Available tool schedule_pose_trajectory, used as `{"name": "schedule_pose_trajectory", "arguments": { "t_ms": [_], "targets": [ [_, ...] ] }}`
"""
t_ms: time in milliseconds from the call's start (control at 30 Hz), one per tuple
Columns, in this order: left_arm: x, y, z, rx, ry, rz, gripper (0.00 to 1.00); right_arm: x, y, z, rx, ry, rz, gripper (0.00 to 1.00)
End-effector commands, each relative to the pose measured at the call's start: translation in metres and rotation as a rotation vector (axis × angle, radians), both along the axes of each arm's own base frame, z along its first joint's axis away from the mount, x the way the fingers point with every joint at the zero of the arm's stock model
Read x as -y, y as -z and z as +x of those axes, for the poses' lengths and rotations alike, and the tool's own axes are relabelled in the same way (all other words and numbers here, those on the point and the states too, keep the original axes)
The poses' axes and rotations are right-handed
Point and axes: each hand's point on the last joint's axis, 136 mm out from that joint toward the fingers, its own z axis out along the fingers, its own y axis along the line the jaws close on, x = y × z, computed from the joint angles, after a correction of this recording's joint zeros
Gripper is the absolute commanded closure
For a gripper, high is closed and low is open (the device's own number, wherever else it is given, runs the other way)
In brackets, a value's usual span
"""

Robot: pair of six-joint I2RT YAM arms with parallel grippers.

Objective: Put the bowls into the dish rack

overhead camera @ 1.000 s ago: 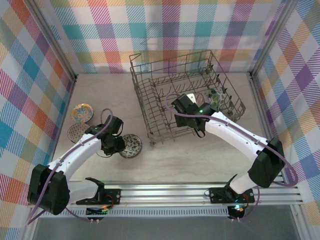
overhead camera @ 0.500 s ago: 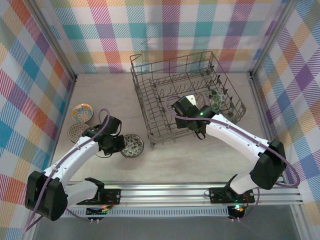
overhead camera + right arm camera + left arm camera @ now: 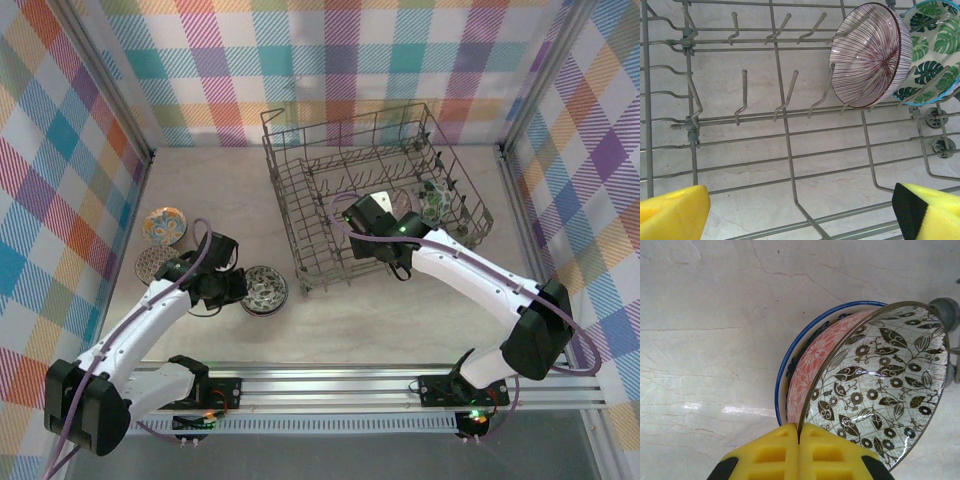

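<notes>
My left gripper (image 3: 799,432) is shut on the near rim of a bowl (image 3: 880,385) with a dark floral inside and a pink outside. That bowl is tilted up out of a blue-rimmed bowl (image 3: 781,371) beneath it. From above, this gripper (image 3: 232,288) and bowl (image 3: 265,290) sit left of the dish rack (image 3: 340,112). My right gripper (image 3: 800,210) is open over the rack's wire floor (image 3: 785,125), holding nothing. A purple-striped bowl (image 3: 871,55) and a green-leaf bowl (image 3: 930,50) stand on edge between the tines.
An orange-teal bowl (image 3: 164,225) and a beige lattice bowl (image 3: 153,264) lie near the left wall. The right arm (image 3: 470,270) reaches over the rack's front wall. Plaid walls close in the table on three sides.
My left jaws have closed the last bit onto the floral bowl's rim, and the left arm has shifted a little. The right gripper has stayed practically where it was over the rack.
</notes>
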Motion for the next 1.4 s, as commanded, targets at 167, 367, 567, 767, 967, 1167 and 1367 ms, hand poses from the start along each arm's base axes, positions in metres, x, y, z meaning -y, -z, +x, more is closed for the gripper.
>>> {"name": "schedule_pose_trajectory", "arguments": {
  "t_ms": [167, 367, 567, 767, 967, 1167, 1367],
  "targets": [
    [-0.011, -0.076, 0.017, 0.200, 0.023, 0.042, 1.00, -0.003, 0.008, -0.030, -0.124, -0.052, 0.017, 0.07],
    [-0.019, -0.140, 0.031, 0.346, 0.070, 0.113, 1.00, -0.027, -0.020, -0.030, -0.112, -0.154, 0.102, 0.11],
    [-0.014, -0.191, 0.040, 0.440, 0.089, 0.089, 1.00, -0.069, -0.063, -0.031, -0.093, -0.306, 0.232, 0.16],
    [0.007, -0.220, 0.042, 0.485, 0.135, -0.024, 1.00, -0.117, -0.099, -0.041, -0.073, -0.483, 0.385, 0.22],
    [0.024, -0.232, 0.039, 0.485, 0.175, -0.112, 1.00, -0.155, -0.126, -0.058, -0.077, -0.663, 0.553, 0.30],
    [0.039, -0.234, 0.034, 0.491, 0.209, -0.154, 1.00, -0.170, -0.132, -0.055, -0.078, -0.685, 0.605, 0.34],
    [0.047, -0.235, 0.031, 0.500, 0.222, -0.179, 1.00, -0.184, -0.132, -0.048, -0.087, -0.666, 0.652, 0.39]
  ]
}}
